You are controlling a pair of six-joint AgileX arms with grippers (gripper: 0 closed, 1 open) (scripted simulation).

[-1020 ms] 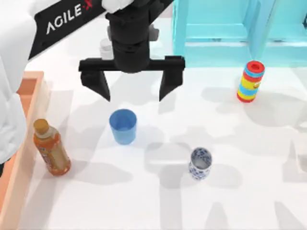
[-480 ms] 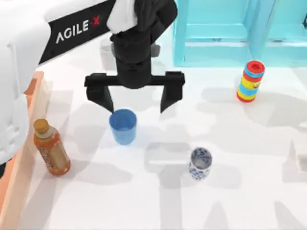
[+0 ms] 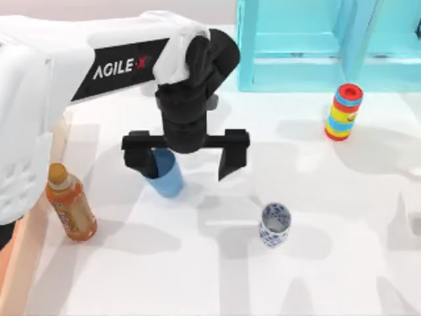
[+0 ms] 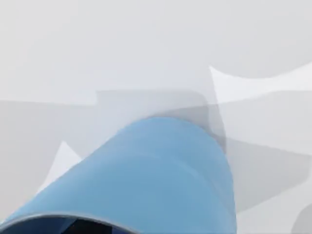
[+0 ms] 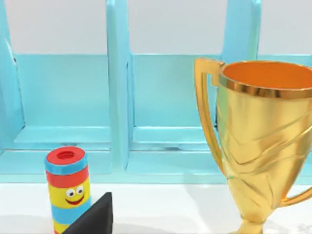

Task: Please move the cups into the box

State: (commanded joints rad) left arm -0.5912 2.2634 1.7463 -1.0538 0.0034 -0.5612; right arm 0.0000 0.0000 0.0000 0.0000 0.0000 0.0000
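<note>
The left gripper (image 3: 185, 157), fingers spread wide, is lowered astride the tilted blue plastic cup (image 3: 166, 176), whose rim lies toward 1 finger (image 3: 141, 160), not centred.

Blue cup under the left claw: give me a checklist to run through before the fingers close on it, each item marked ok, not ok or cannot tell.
1. Left claw open: ok, fingers spread wide.
2. Blue cup centred between the fingers: not ok, it sits under the left-hand finger.
3. Cup upright: not ok; the left wrist view shows its wall slanting.
4. Patterned cup clear of the claw: ok, it stands apart.
5. Orange bottle out of the way: ok, though it stands between the cup and the box.
6. Right claw parked: ok, by the striped cylinder and gold trophy.
</note>
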